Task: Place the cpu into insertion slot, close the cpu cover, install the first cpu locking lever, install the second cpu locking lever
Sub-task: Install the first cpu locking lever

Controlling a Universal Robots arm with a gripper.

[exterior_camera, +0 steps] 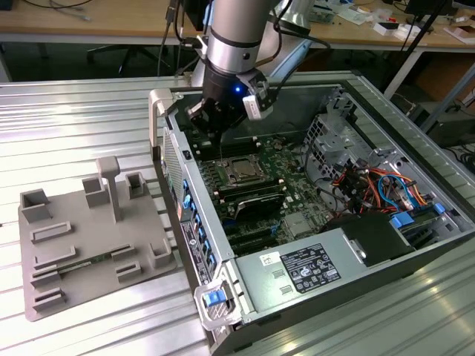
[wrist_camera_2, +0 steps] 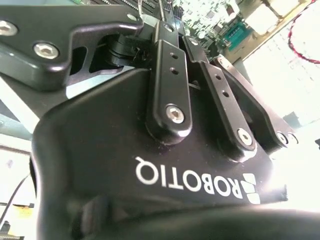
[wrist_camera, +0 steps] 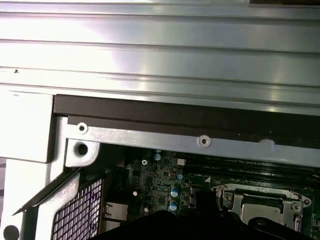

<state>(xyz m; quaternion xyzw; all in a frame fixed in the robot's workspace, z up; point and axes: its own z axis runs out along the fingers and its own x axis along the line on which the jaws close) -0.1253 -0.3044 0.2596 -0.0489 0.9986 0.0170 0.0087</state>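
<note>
In the exterior view my gripper hangs inside the open computer case, above the motherboard and just to the exterior view's left of the socket. It looks shut, and I see nothing clearly held. The second wrist view looks along the black gripper toward the board. The cpu shows as a dull grey square lying in the socket. The silvery cpu cover lies flat around it, and the cpu cover also appears in the first wrist view. A thin wire-like lever stands under the gripper; I cannot tell whether they touch.
The case's side wall and rim stand close to the gripper. A black heatsink-like block lies in front of the socket. A power supply and coloured cables sit toward the exterior view's right. A grey fixture plate rests outside the case.
</note>
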